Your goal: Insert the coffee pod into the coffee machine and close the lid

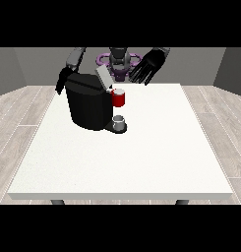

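Hand at the view's right [149,66] is raised above the table's [141,157] far edge, fingers spread and straight, holding nothing. Coffee machine [87,106] sits below it and off toward the view's left, lid [103,77] tilted up. Red thing at the machine [119,98]; grey thing [120,120] beneath it on the base, can't confirm it's the pod. Hand at the view's left [62,81] is behind the machine, fingers unreadable.

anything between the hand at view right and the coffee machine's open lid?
Nothing visible. The hand at the view's right is raised with fingers spread, beside the robot's torso. Between it and the coffee machine with its raised lid there is only open space over the table. A red thing at the machine sits lower, under the lid.
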`<state>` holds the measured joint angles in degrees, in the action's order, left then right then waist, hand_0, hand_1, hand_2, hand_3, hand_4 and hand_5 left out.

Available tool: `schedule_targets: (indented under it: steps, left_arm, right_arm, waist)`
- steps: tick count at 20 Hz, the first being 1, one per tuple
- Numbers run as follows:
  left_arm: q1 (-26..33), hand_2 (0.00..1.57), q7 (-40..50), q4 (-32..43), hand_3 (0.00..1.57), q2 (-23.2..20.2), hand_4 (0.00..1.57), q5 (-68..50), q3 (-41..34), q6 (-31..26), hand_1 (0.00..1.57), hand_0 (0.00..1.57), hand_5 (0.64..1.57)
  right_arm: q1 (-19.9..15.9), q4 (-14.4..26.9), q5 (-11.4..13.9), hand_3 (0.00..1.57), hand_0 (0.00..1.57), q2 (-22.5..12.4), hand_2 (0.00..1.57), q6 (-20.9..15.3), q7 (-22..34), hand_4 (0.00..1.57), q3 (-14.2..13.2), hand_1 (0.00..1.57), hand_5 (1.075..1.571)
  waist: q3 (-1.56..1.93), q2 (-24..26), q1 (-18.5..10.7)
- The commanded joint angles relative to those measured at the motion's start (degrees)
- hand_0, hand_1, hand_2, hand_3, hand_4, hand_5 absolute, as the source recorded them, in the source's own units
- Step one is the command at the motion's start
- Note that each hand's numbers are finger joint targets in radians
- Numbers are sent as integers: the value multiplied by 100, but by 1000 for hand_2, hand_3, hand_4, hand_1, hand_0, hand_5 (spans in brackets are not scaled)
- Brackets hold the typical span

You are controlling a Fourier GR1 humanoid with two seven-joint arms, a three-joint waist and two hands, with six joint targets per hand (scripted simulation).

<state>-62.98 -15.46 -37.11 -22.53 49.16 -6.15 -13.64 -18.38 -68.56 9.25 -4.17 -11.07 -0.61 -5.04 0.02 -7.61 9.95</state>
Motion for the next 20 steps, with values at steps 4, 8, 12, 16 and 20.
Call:
schedule_targets:
  steps: [4, 8, 12, 16, 20]
  left_arm:
    - [1085, 0, -412, -36, 0, 1251, 418, -1662, -1185, -1, 0, 0, 1571]
    - [1922, 0, -616, 142, 0, 1872, 69, -2500, -1844, -27, 0, 0, 1571]
    - [2773, 0, -637, 248, 0, 1956, 421, -2486, -1706, -350, 0, 0, 1571]
    - [2940, 0, -214, 188, 0, 2136, 442, -2525, -1644, -315, 0, 0, 1571]
    - [3363, 0, -455, -119, 0, 2167, 414, -2574, -1490, -406, 0, 0, 1571]
  right_arm:
    - [831, 234, -136, 0, 0, -12, 0, -53, -316, 0, -232, 0, 1571]
    - [982, 91, -154, 0, 0, 94, 0, -76, -304, 0, -180, 0, 1571]
    - [1153, -231, -487, 0, 0, -30, 0, 519, -364, 0, -138, 0, 1571]
    - [689, -569, -502, 0, 0, -183, 0, 813, 189, 0, 56, 0, 1571]
    - [407, -785, -479, 0, 0, -354, 0, 994, 237, 154, 119, 0, 1571]
  waist:
    - [-10, 991, -734]
    - [-15, 1535, -1183]
    - [-3, 2291, -1396]
    - [-2, 2627, -1573]
    - [-1, 2492, -1758]
